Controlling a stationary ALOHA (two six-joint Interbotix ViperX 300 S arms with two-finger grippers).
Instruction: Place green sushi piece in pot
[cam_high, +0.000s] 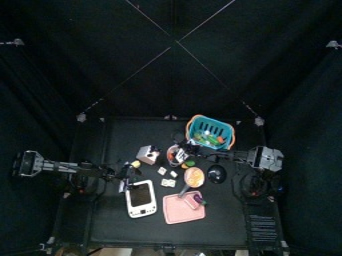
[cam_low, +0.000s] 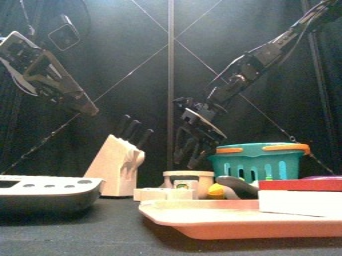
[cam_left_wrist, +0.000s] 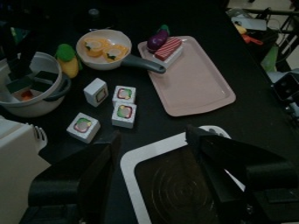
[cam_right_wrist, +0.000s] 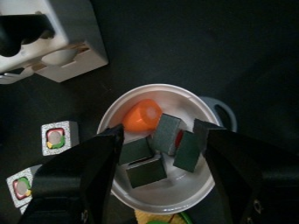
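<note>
1. Right wrist view: green sushi piece (cam_right_wrist: 172, 140) lies inside the white pot (cam_right_wrist: 198, 188), touching a round orange item (cam_right_wrist: 142, 115).
2. Right fingers (cam_right_wrist: 111, 144) spread wide, empty, above the pot.
3. Top view: teal basket (cam_high: 209, 127) at 2 o'clock from the pot.
4. Left fingers (cam_left_wrist: 111, 150) wide, at the bench's (cam_high: 100, 135) 9 o'clock side.

In the right wrist view, my right gripper's (cam_right_wrist: 166, 137) black jaws cover the left and right edges of the near half of the round white pot (cam_right_wrist: 176, 94), so I cannot see what lies under them. Beside the pot, one square white sushi piece (cam_right_wrist: 19, 187) is cut off by the edge. In the front view, the flat pink tray (cam_low: 227, 216) hides the pot's base, and the teal plastic basket (cam_low: 261, 160) behind the pot is partly covered. From above, the pieces beside the pot are too small to tell apart.
</note>
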